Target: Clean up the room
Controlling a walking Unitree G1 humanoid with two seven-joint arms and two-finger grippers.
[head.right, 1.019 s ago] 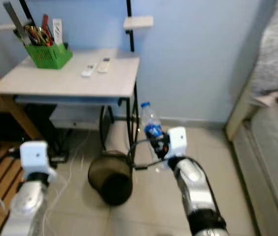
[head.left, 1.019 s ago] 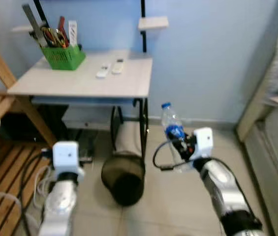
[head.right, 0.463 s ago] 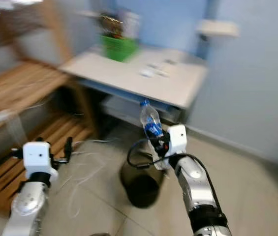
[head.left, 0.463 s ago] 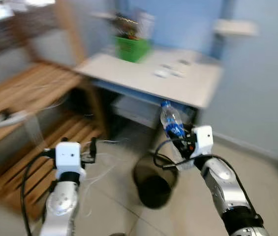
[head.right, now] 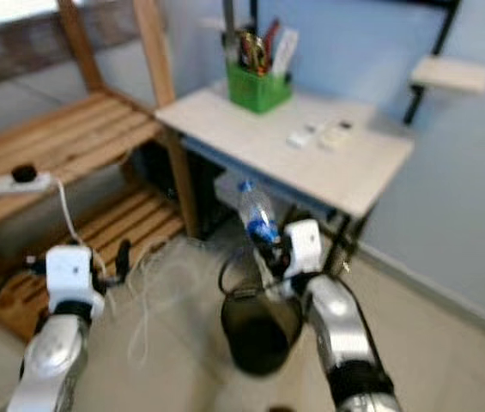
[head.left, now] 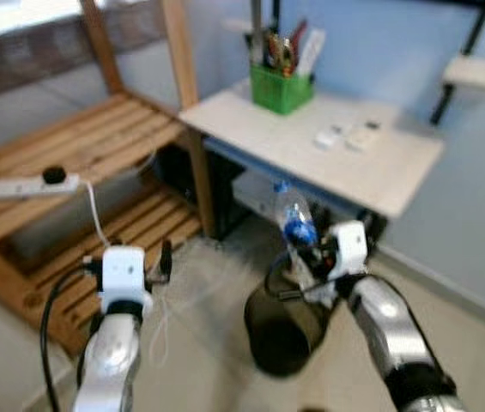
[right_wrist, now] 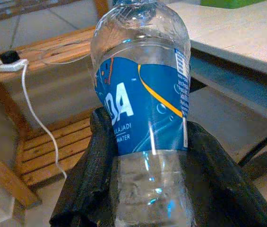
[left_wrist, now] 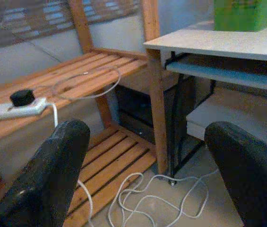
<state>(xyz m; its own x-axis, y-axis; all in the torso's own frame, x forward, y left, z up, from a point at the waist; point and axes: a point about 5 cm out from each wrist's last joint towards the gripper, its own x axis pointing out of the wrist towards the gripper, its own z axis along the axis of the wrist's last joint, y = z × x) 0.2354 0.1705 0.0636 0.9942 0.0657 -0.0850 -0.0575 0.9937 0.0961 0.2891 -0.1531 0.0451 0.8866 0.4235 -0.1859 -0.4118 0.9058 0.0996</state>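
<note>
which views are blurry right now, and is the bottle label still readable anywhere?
Left and right eye views: mild motion blur, soft edges on the table and waste bin. Right wrist view: sharp close up, water bottle label partly legible in the right tool. Left wrist view: background clear, left tool fingers out of focus.

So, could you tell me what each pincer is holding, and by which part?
The right pincer grips the water bottle around its body, below the blue label. The left pincer is open, holding nothing.
</note>
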